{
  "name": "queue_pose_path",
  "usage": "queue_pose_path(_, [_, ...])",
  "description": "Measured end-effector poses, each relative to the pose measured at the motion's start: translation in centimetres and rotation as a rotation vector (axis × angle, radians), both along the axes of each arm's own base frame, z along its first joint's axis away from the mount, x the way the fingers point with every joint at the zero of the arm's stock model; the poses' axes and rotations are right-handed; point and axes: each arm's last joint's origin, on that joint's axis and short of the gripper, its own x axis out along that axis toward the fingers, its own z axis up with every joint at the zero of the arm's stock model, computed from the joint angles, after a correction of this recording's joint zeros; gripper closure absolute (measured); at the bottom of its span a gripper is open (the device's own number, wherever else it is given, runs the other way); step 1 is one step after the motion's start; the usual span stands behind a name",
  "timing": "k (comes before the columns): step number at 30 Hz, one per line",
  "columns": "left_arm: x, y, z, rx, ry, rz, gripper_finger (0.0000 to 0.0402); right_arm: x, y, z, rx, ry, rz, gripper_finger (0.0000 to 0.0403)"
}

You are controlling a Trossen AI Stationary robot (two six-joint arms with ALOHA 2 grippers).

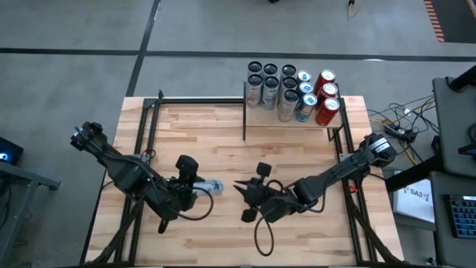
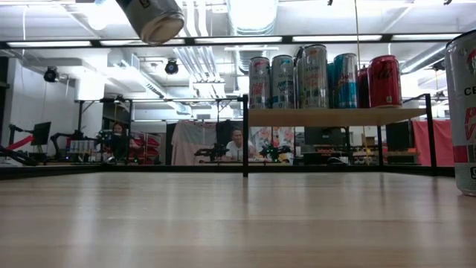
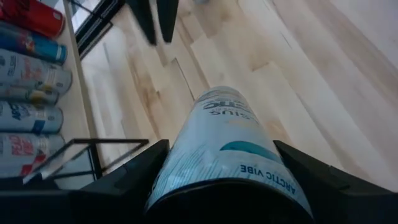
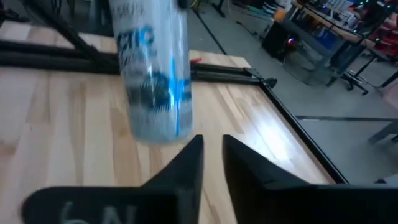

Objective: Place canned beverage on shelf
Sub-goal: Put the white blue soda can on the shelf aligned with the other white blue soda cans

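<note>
High view: can (image 1: 210, 186) is clamped in left fingers (image 1: 195, 186) above the table (image 1: 223, 134); crowded shelf (image 1: 286, 123) risks knocked cans; right fingers (image 1: 242, 199) nearly closed, empty

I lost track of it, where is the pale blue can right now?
The pale blue can is held off the table in the left gripper, left of centre in the high view, facing the right gripper.

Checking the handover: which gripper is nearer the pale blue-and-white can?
Left. The left gripper is shut on the pale blue-and-white can, holding it above the table; the right gripper waits just beside it.
</note>
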Motion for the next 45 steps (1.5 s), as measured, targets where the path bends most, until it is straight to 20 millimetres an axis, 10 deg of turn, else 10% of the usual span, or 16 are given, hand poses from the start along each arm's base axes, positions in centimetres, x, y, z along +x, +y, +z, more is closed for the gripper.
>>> queue_pose_path(18, [1.9, 0.8, 0.1, 0.003, -0.066, 0.01, 0.0162, 2.6, 0.2, 0.8, 0.003, 0.0, 0.08, 0.0039])
queue_pose_path(36, [3.7, 1.9, 0.8, 0.023, -0.155, -0.01, 0.0162, 4.5, -3.2, 1.5, -0.033, -0.057, 0.066, 0.0039])
queue_pose_path(45, [4.2, 1.9, 0.5, 0.066, -0.144, -0.035, 0.015, 4.7, -3.8, 1.4, -0.068, -0.035, 0.072, 0.0167])
